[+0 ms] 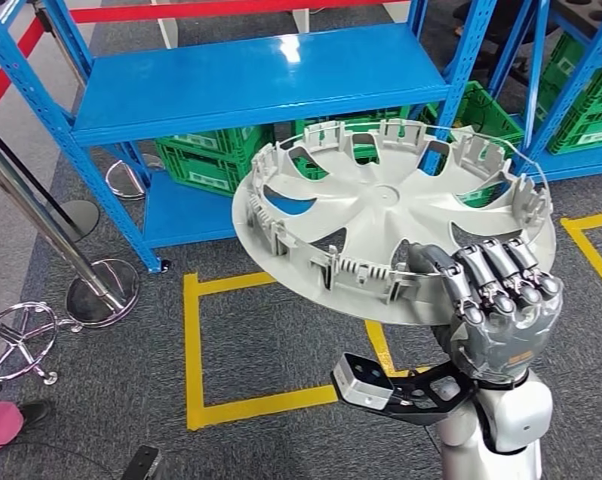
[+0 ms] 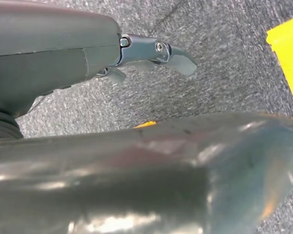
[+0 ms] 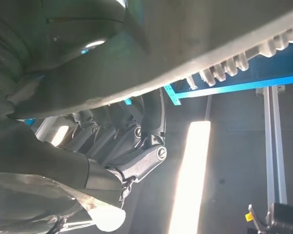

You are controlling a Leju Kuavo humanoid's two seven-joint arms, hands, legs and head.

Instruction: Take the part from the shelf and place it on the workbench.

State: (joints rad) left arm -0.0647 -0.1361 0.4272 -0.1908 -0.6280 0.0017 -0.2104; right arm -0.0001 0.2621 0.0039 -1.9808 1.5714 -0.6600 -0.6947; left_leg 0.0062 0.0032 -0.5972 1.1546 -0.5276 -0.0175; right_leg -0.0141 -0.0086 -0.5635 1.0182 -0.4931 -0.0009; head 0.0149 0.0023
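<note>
- Grip: right hand (image 1: 502,300) clamps 1 edge of the round grey plastic wheel cover (image 1: 392,215), inner ribs facing up, held level above the grey carpeted floor (image 1: 283,340), clear of the blue steel shelf (image 1: 260,75).
- Left hand (image 2: 156,51): hangs low, apparently empty with fingers loosely extended.
- Risk: an edge-only hold could let the wide cover tip or slip while turning.
</note>
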